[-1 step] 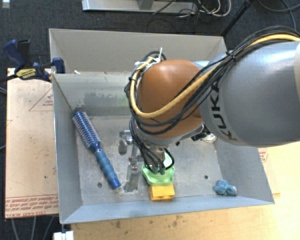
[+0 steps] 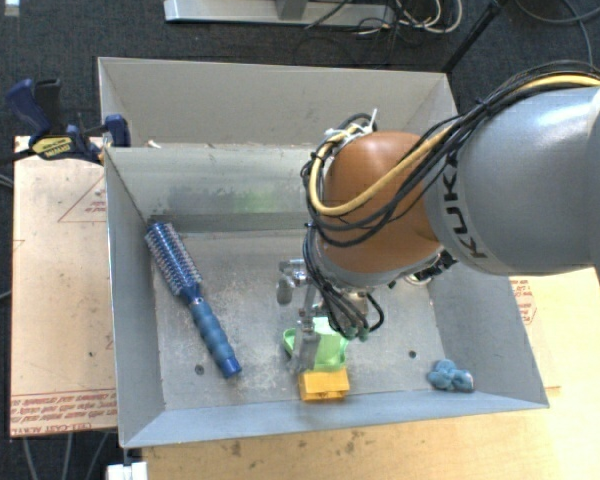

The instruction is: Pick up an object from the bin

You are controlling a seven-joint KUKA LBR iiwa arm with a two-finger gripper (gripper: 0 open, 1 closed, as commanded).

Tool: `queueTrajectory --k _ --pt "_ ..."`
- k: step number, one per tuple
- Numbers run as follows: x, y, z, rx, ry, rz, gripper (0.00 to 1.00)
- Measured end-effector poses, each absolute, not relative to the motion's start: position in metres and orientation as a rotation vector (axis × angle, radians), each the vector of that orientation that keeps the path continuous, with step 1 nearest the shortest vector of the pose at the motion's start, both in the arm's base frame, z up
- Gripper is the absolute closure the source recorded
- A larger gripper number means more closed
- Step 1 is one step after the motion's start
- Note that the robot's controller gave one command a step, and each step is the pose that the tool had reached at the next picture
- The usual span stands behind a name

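Arm [image 2: 520,188] is bending down, jaws over one green thing [image 2: 329,349] at the bin's [image 2: 132,298] front; open or shut, I cannot tell. One yellow block [image 2: 323,384], one blue brush [image 2: 192,298], one blue lump [image 2: 449,377] are lying near.

We see soft, even light from above on the grey bin [image 2: 130,268]. Beneath the gripper [image 2: 315,346] lies a faint shadow; behind it the bin's back wall carries a pale sheen, and the arm [image 2: 540,188] to its right gleams mildly.
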State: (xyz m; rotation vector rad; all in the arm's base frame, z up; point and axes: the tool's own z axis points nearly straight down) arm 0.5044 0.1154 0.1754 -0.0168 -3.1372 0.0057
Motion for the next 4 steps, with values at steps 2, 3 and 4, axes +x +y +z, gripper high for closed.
queueTrajectory --k 2,3,4 --pt "0.489 0.051 0.071 0.409 -3.128 -0.003 0.00" --pt "0.486 0.050 0.070 0.408 -3.115 -0.003 1.00" --pt "0.506 0.073 0.282 0.445 -3.121 -0.001 1.00"
